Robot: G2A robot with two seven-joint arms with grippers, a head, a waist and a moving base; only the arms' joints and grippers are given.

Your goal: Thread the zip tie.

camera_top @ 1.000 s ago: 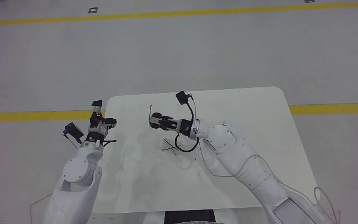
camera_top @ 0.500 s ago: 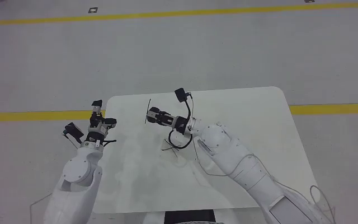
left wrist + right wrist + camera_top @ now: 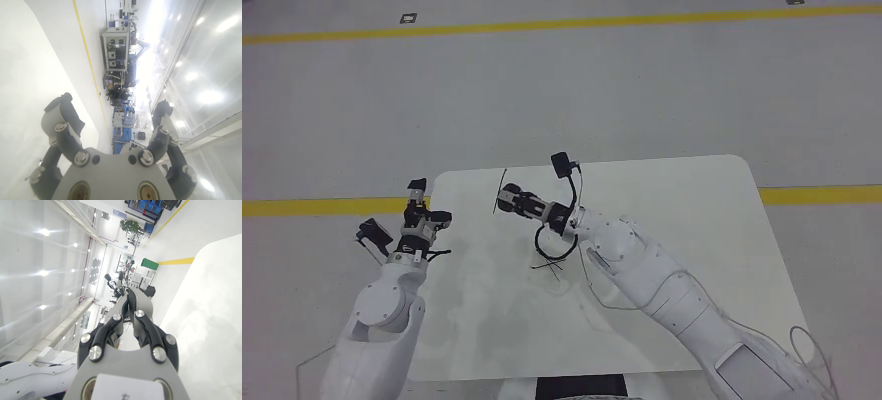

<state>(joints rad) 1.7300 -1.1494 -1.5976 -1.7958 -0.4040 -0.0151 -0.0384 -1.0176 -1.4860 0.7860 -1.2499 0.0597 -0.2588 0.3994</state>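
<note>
We see the zip tie [image 3: 501,180] as a thin dark strip left of centre in the top view, near the upper-left corner of the worktop [image 3: 682,200]. It is clenched in the right pincer [image 3: 505,198]. The left pincer [image 3: 427,200], released and holding nothing, sits well apart at the frame's left. We judge that the limp strip could flex or slip in so narrow a grip and miss its head. We cannot make out the head, or which end is gripped.

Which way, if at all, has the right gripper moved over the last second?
Yes. In the top view the right gripper, shut on the zip tie, has shifted toward the far left corner of the table, nearer its far edge.
</note>
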